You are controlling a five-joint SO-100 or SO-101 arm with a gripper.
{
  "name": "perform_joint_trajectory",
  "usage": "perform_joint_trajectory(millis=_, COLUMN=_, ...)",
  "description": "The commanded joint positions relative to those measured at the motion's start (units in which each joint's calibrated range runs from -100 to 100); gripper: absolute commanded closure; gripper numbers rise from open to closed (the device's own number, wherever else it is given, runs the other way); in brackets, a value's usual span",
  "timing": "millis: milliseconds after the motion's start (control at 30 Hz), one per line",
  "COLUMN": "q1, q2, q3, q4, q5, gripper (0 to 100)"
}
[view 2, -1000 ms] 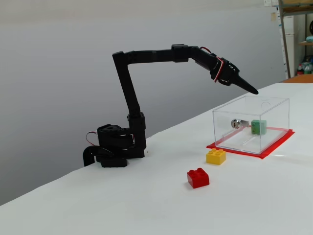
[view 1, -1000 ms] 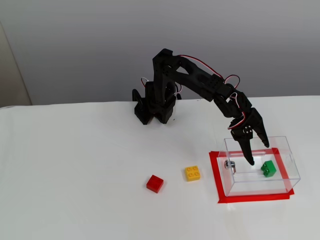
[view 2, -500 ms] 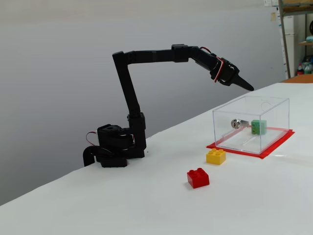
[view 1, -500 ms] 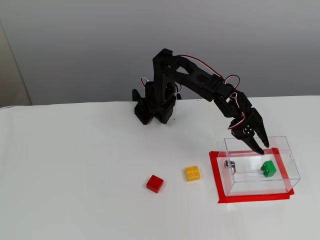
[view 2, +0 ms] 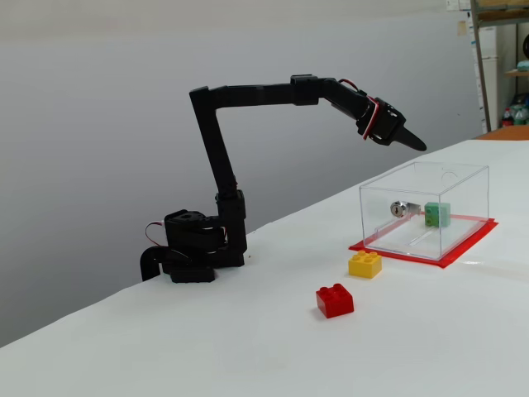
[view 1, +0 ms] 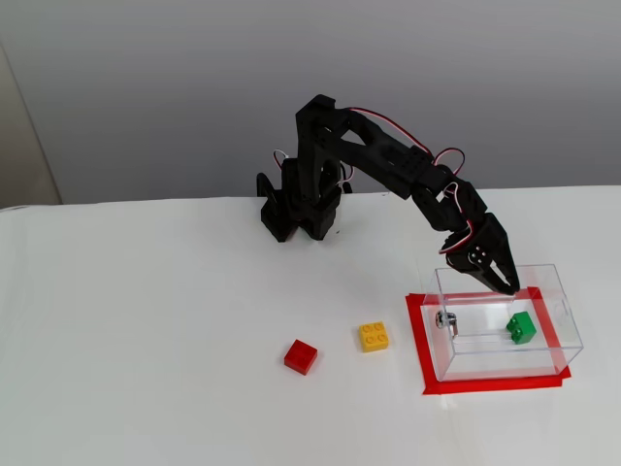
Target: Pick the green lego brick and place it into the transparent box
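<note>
- White tabletop [view 1: 146,369], plain grey wall behind.
- Small bright green square plastic lego brick [view 1: 521,328] lies on the floor of the clear rectangular plastic box [view 1: 566,316], right part in the high fixed view; box sits in a red tape outline [view 1: 417,335].
- Black two-finger gripper [view 1: 506,286] hangs above the box's far edge, fingers together at the tips, nothing held.
- Yellow brick [view 2: 364,264] and red brick [view 2: 335,300] lie left of the box, apart.

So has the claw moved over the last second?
Yes. The claw has closed: its tips, earlier apart above the transparent box, are now at the box's rear top edge.
</note>
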Motion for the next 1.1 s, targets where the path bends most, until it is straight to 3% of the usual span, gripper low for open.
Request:
perform_joint_trajectory(millis=0, q1=0.59, q2=-4.44, q3=-1.45, q4=-0.01, q5=0.34, gripper=98)
perform_joint_trajectory(millis=467, q1=7.98, q2=-18.78, q3=10.58, q4=-0.01, q5=0.34, gripper=98)
perform_joint_trajectory(millis=1067, q1=25.06, q2=-43.39, q3=33.54, q4=-0.01, q5=0.34, gripper=98)
